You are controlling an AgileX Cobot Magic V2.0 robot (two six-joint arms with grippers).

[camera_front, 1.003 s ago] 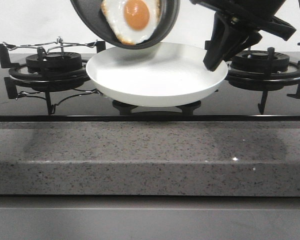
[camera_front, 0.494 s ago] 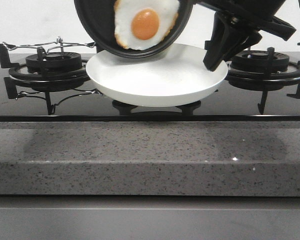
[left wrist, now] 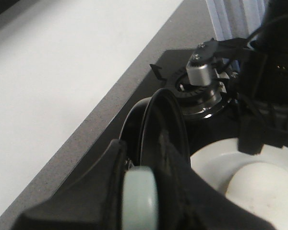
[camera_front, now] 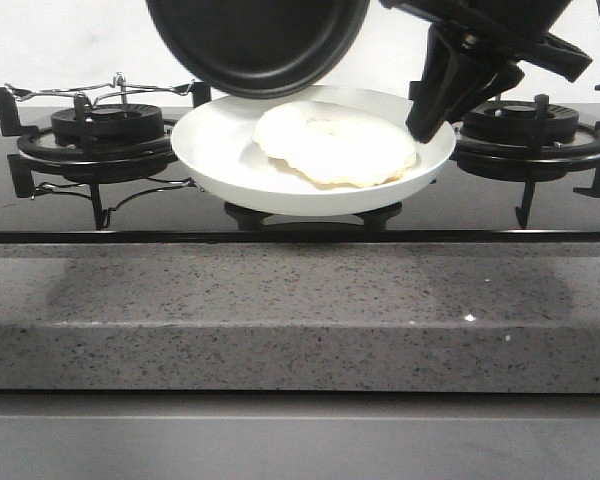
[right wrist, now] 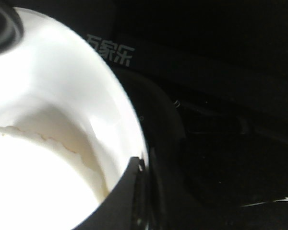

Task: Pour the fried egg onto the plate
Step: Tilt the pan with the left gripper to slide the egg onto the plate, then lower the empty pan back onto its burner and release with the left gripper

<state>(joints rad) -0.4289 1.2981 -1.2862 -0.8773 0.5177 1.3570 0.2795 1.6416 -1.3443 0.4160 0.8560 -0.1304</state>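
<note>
The white plate [camera_front: 220, 150] is held tilted toward the front above the stove by its right rim. My right gripper [camera_front: 427, 118] is shut on that rim; the right wrist view shows its finger [right wrist: 127, 191] over the rim of the plate [right wrist: 117, 105]. The fried egg [camera_front: 335, 145] lies on the plate, pale side up, yolk hidden; it also shows in the right wrist view [right wrist: 33, 191]. The black frying pan [camera_front: 255, 40] hangs tilted steeply over the plate's back left, empty. My left gripper [left wrist: 149, 158] is shut on the pan's pale handle [left wrist: 140, 201].
A gas burner with a black grate [camera_front: 105, 125] stands at the left and another [camera_front: 530, 125] at the right of the glass hob. A grey granite counter edge [camera_front: 300, 310] runs across the front. A white wall is behind.
The egg has slid out of the pan and now lies flipped on the plate. The pan is empty and tilted further. The plate and right gripper have not moved.
</note>
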